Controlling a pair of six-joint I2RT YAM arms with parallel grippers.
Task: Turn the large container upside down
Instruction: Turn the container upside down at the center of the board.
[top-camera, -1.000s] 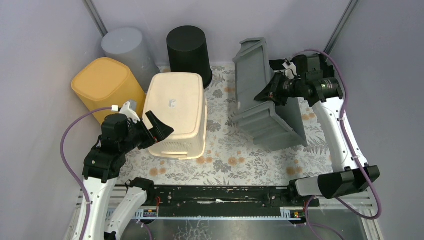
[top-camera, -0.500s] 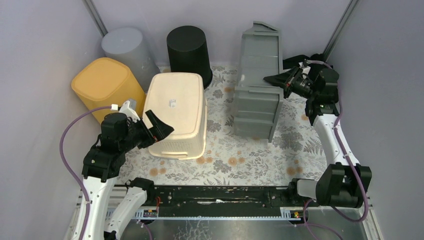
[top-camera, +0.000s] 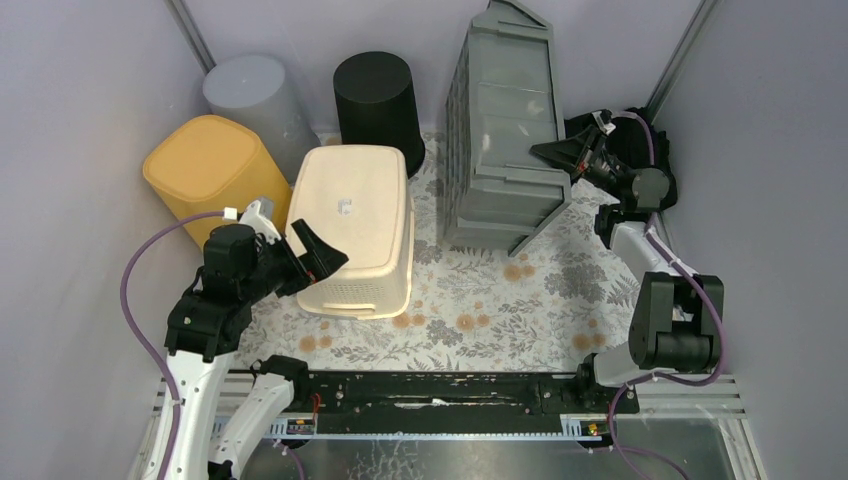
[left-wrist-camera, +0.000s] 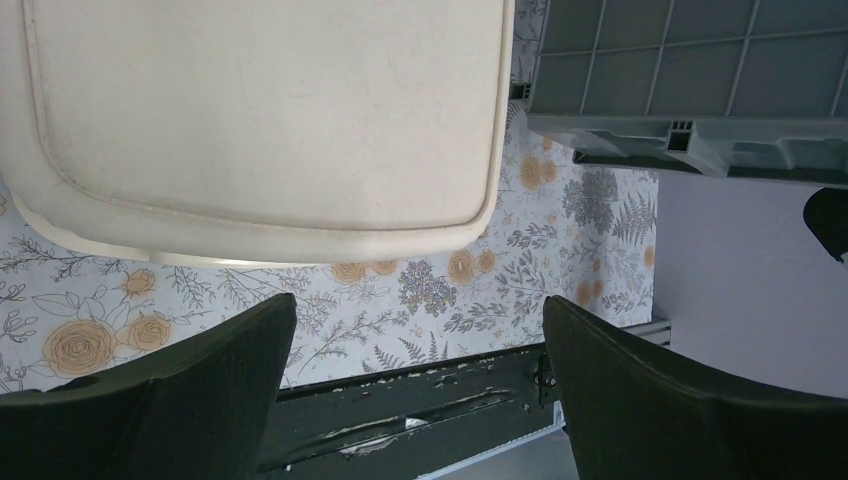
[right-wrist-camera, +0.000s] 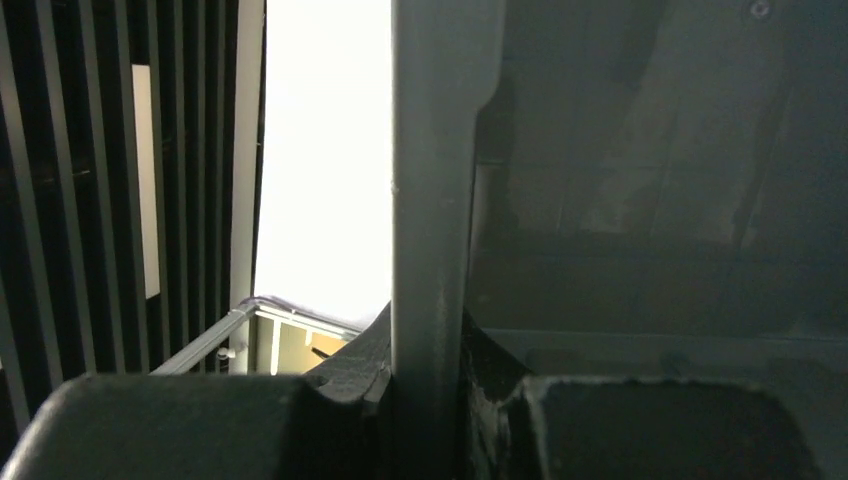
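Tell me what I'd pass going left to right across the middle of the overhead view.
Yellow container → cream container → large grey container, tilted → right end effector, clamped on its rim.

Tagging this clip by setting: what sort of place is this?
Likely a lab test booth: plain grey enclosure walls, arms bolted to a metal rail, plastic bins staged on a floral mat.
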